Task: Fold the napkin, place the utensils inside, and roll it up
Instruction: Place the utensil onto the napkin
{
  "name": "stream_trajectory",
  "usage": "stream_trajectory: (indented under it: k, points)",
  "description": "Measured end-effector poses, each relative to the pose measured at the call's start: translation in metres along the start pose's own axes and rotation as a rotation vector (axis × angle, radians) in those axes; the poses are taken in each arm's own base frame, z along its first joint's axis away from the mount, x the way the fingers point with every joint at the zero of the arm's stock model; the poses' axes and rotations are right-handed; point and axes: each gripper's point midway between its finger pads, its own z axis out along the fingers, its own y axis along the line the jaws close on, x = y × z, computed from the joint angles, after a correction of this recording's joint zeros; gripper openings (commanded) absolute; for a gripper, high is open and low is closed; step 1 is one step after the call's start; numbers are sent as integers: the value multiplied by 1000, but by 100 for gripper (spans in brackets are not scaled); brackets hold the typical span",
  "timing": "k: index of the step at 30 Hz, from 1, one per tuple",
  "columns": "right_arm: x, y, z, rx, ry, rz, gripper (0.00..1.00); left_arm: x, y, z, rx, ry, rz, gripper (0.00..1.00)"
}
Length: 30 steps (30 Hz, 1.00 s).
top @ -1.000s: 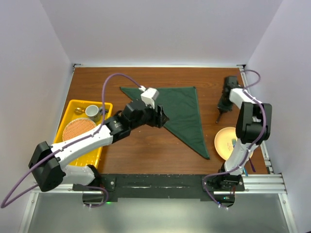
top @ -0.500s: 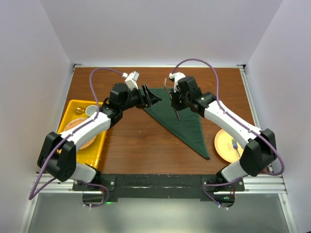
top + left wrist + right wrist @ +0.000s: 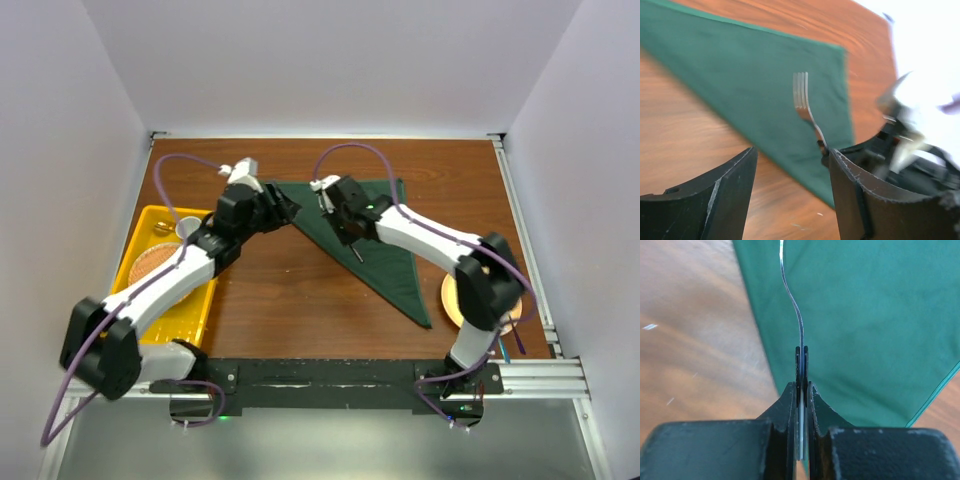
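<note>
White walls close in a brown wooden table point(image 3: 280, 300), and on it lies a green napkin point(image 3: 385, 240) already folded to a triangle. The right gripper point(image 3: 801, 365) is clamped tight on the handle of a fork point(image 3: 805, 102), which sticks straight out ahead of its fingers with the tines over the cloth. The handle end nearest the gripper sits right above the napkin's slanted edge (whether the tines touch the cloth, I cannot tell).

The left gripper point(image 3: 791, 155) hangs with its fingers apart and nothing between them. The fork and the cloth lie just ahead of it.

By my reading, the step in hand is setting the fork down inside the fold. To do it well, the right gripper should:
- carry the fork further in from that slanted edge, so its whole length rests on green;
- bring it low and level before letting go;
- lay it parallel to the edge where the roll will start.

The left gripper would do best to hold back from the fork, ready to pin the corner near it.
</note>
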Motion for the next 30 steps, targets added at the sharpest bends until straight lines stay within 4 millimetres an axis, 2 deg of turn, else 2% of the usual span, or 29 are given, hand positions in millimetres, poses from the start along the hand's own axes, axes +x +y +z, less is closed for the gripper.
stream_trajectory:
  k: [3,8,11,18,26,27,29,30]
  points:
    - [3,2,29,94,53,-75,0,-19,19,-31,-109,-116,-6,64]
    - [29,-6,55,223,148,-189,0,-53,26,-71,-170,-277,-10,64]
    - [33,-11,59,284,166,-233,0,-56,31,-79,-194,-306,-9,64]
    - [22,-7,58,379,144,-315,0,-37,53,-77,-260,-256,8,64]
    - [29,2,68,464,161,-423,0,-37,54,-81,-262,-261,7,64]
    - [30,2,69,472,164,-434,12,-39,53,-83,-260,-266,7,64]
    - [32,3,71,489,169,-456,27,-42,51,-87,-255,-281,5,64]
    - [32,5,72,496,168,-462,40,-44,50,-89,-253,-288,4,64]
